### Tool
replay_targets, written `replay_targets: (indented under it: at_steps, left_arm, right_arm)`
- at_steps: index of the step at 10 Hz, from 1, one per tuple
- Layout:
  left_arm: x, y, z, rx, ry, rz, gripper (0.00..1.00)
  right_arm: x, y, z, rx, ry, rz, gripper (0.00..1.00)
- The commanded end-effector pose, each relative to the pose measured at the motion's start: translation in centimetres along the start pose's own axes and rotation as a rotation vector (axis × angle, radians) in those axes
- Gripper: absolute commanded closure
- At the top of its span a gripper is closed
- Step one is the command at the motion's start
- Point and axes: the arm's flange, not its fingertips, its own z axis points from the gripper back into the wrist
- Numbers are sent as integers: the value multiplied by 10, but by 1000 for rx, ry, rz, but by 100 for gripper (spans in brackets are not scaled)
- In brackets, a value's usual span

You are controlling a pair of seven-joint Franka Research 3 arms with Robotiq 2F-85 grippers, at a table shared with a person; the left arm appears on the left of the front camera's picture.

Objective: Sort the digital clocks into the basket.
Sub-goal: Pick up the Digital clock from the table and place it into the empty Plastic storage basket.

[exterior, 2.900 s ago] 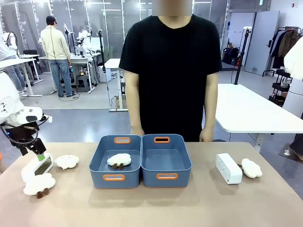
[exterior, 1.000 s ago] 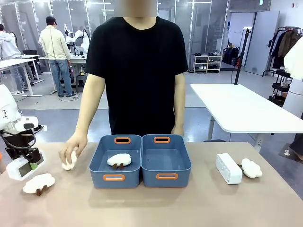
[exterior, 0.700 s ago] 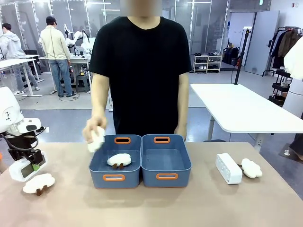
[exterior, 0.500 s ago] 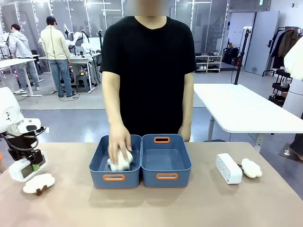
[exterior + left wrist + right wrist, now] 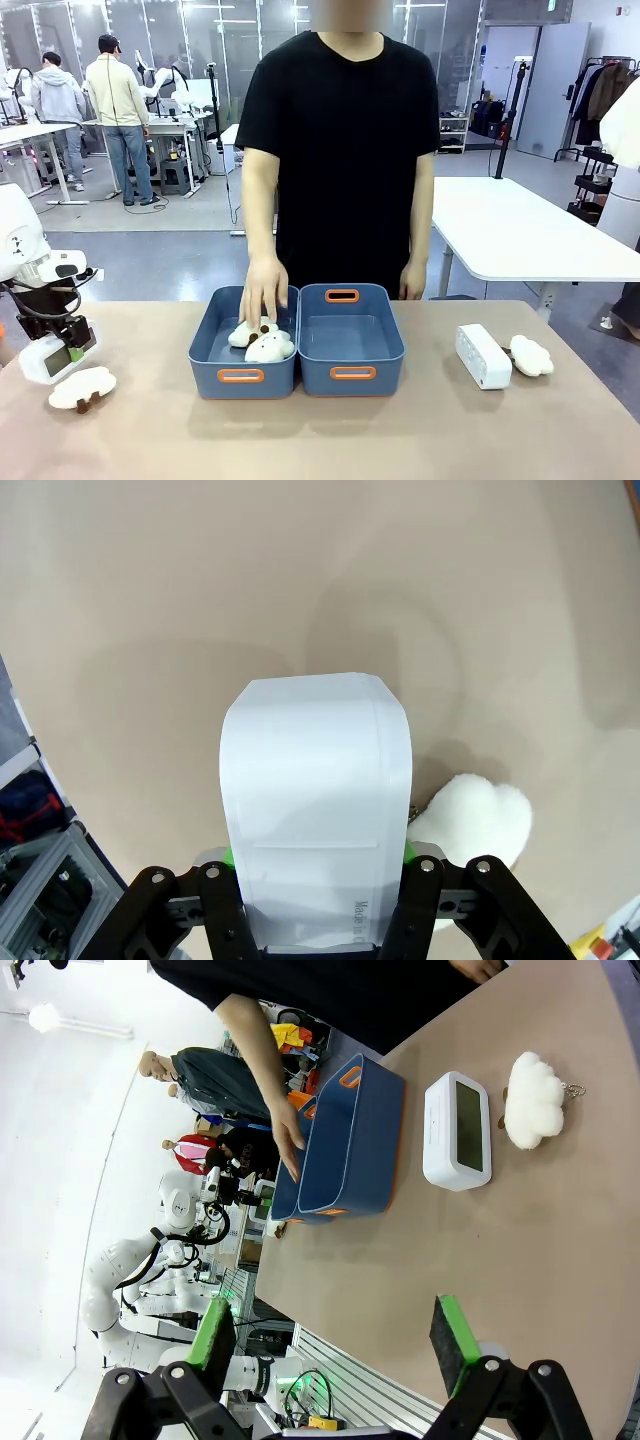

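1. Spreading under everything is the tan table (image 5: 420,440).
2. Next biggest is the person (image 5: 345,150) at the far side. One hand (image 5: 264,292) is down in the left bin (image 5: 215,330), resting on two fluffy cloud toys (image 5: 262,342).
3. The basket (image 5: 385,340) touches that bin on its right side. It has nothing in it, so I think the clocks go here.
4. One digital clock (image 5: 50,358) is at the far left of the table, held by the left gripper (image 5: 68,335). In the left wrist view the green pads (image 5: 228,857) squeeze its white body from both sides. It looks lifted a little off the table.
5. The other clock (image 5: 483,355) stands on the table, a little way to the right of the basket.
6. The right gripper (image 5: 330,1330) hangs over the table with its fingers spread wide, holding nothing.
7. A loose cloud toy (image 5: 82,388) lies just beside the held clock. Another small toy (image 5: 531,355) lies just beside the other clock.
8. To do this step well, the left arm should:
   - lift higher first, so the clock clears the loose cloud toy and the bin walls;
   - keep a firm squeeze, because the plastic looks smooth;
   - go slowly over the left bin, since the hand is there;
   - lower the clock right into the basket before letting go.
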Motion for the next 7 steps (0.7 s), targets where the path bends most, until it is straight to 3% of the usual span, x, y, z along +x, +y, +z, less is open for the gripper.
replay_targets:
  at_steps: [1,3,7]
  left_arm:
    - [0,0,0,0,0,0,48]
    - [-5,-4,25,-23,-43,10,48]
    - [-40,-66,102,-148,-217,-182,48]
  right_arm:
    - [-1,1,3,0,12,5,0]
    - [-1,1,3,0,12,5,0]
    - [-1,1,3,0,12,5,0]
